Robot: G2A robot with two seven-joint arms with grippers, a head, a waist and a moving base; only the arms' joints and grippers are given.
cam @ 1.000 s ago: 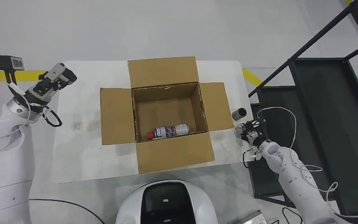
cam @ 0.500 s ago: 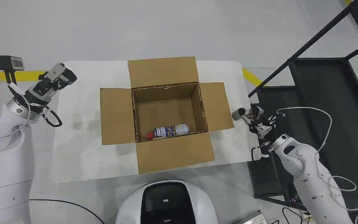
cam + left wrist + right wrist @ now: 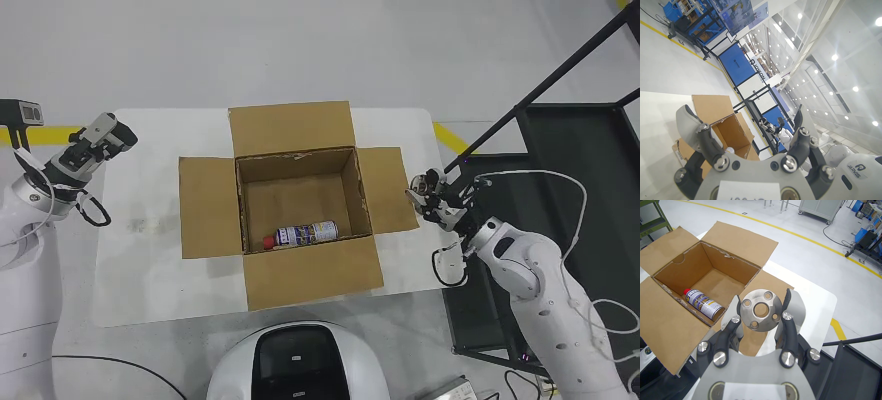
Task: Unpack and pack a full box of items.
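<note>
An open cardboard box [image 3: 298, 172] stands mid-table with its four flaps spread. A spray can [image 3: 306, 235] with a red cap lies on its floor near the front wall, also the spray can [image 3: 703, 305] in the right wrist view. My right gripper [image 3: 428, 196] hovers over the box's right flap, shut on a round metal flange [image 3: 761, 310] with a centre hole and several bolt holes. My left gripper [image 3: 103, 130] hangs open and empty above the table's far left corner; in its own view the left gripper [image 3: 745, 117] points past the box [image 3: 730, 130].
The white table [image 3: 150, 260] carries only the box. A black metal rack [image 3: 570, 150] stands close to the table's right edge, beside the right arm. Bare tabletop lies left of the box and in front of it.
My right gripper lifted the metal flange from the table's right edge and carried it left, up over the box's right flap. The left arm stayed still.
</note>
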